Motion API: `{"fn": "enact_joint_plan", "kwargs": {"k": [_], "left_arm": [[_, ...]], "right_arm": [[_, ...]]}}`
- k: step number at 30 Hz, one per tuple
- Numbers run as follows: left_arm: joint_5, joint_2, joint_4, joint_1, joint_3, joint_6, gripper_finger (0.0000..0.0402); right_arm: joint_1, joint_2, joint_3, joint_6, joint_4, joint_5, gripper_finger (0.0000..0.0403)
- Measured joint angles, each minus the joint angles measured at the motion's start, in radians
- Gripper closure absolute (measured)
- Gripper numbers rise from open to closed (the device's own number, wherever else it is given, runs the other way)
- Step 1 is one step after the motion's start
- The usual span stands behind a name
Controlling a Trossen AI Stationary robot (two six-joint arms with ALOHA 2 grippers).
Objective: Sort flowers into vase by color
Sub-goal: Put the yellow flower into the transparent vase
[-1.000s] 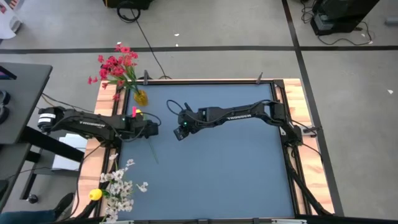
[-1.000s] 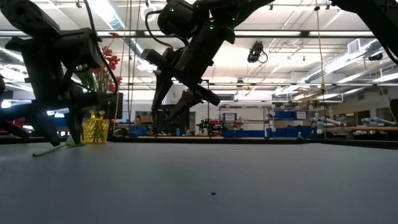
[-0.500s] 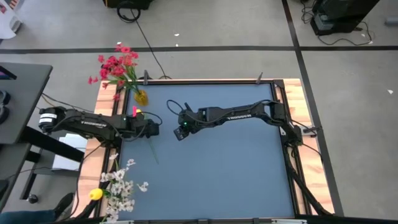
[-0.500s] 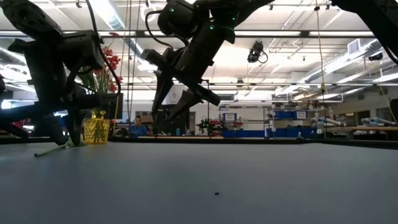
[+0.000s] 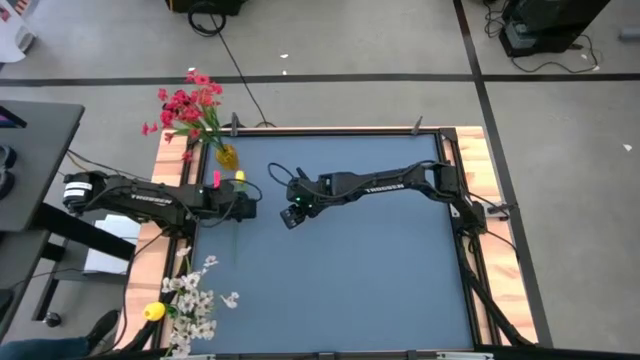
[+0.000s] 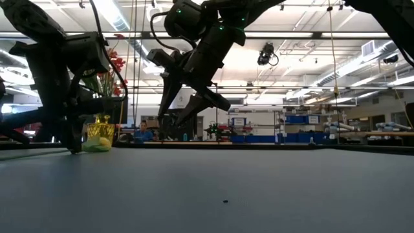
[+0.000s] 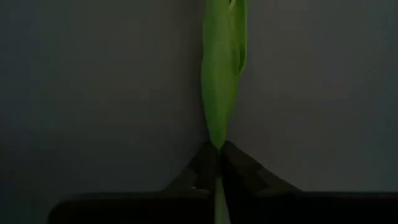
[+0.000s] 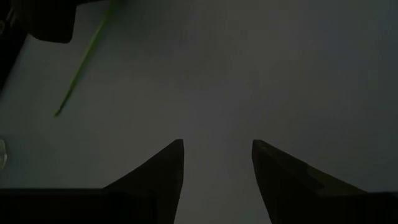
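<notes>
A yellow tulip (image 5: 239, 177) lies at the table's left, head toward the far edge, green stem (image 5: 237, 240) running toward the near edge. My left gripper (image 5: 240, 205) stands over it, shut on the stem. In the low view the yellow head (image 6: 97, 144) sits low on the table in front of the yellow vase (image 6: 100, 131). That vase (image 5: 227, 156) holds red flowers (image 5: 186, 106). White flowers (image 5: 195, 295) and another yellow tulip (image 5: 152, 312) lie at the near left corner. My right gripper (image 5: 288, 214) hangs open above the table, empty. My left gripper pinches the tulip's stem where a long green leaf (image 7: 219, 134) begins, between its two fingertips (image 7: 239, 168). The fingers point down from above and stand across the stem, nearer the head than the cut end. The flower lies along the table.
The wooden table rim (image 5: 172, 190) runs along the left side under my left arm. In the right wrist view the stem's free end (image 8: 78, 74) lies on the blue surface. The right half of the table (image 5: 400, 280) is bare blue surface.
My left gripper has shut on the tulip's stem. The flower has turned on the table: its stem, slanted toward the near right before, now runs straight toward the near edge, and the yellow head has shifted toward the right.
</notes>
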Motion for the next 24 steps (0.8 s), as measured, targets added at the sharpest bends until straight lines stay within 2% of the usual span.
{"fn": "enact_joint_plan", "kwargs": {"k": [14, 24], "left_arm": [[0.001, 0.0, 0.043, -0.001, 0.0, 0.044, 0.039], [0.082, -0.05, 0.112, -0.001, 0.0, 0.108, 0.039]], "right_arm": [[0.008, 0.0, 0.0, 0.051, -0.005, -0.028, 0.0205], [0.008, 0.0, 0.0, 0.062, -0.006, -0.029, 0.0205]]}}
